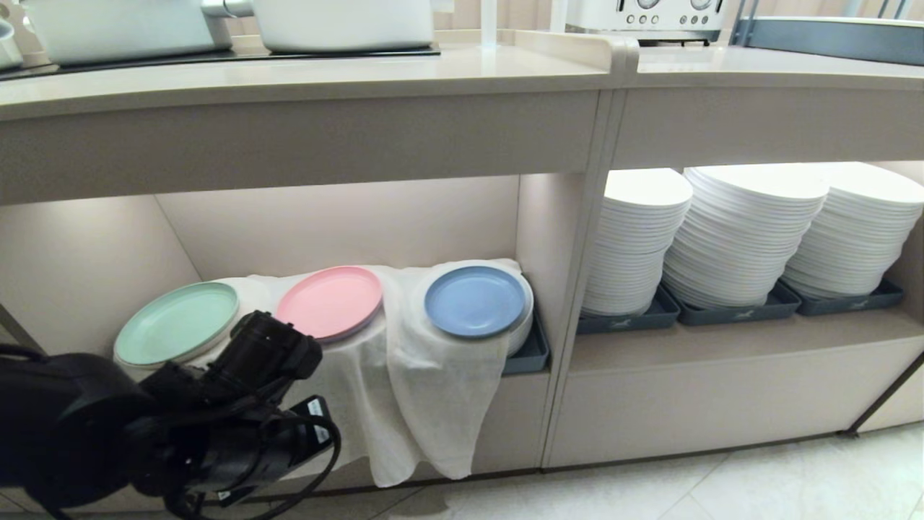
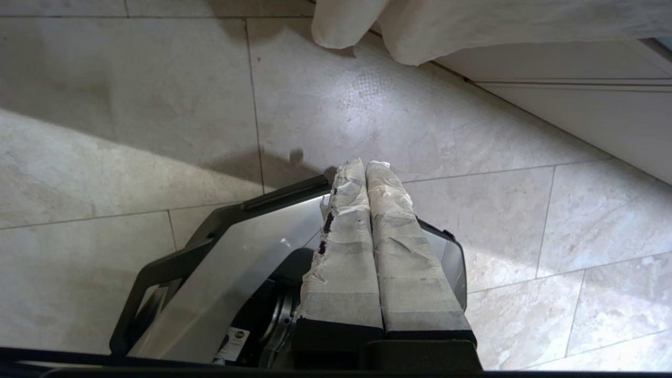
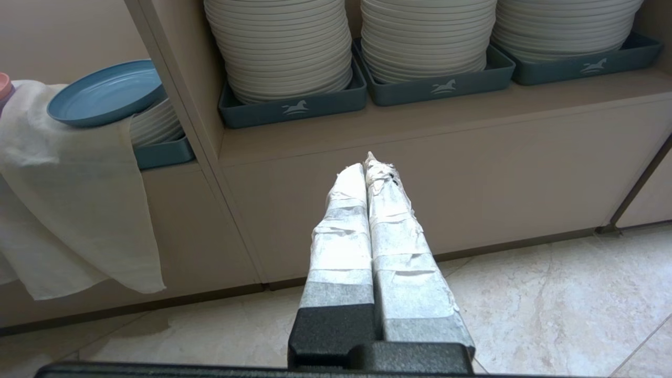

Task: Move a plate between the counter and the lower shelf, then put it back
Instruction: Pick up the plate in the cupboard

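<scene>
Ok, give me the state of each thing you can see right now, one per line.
Round light-blue matte plate: on the lower shelf's draped white cloth, ungripped.
Pink plate: on the cloth.
Mint-green plate: on the cloth.
Left gripper: fingers shut, empty, above the floor.
Right gripper: fingers shut, empty.

The left arm (image 1: 144, 419) is matte black with looping black cables; both end effectors' fingers (image 2: 367, 236) wear wrinkled white tape.

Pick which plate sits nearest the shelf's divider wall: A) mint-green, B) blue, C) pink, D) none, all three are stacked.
B: the blue plate lies on the cloth at the end next to the divider wall, with the pink plate in the middle and the mint-green plate farthest away.
</scene>
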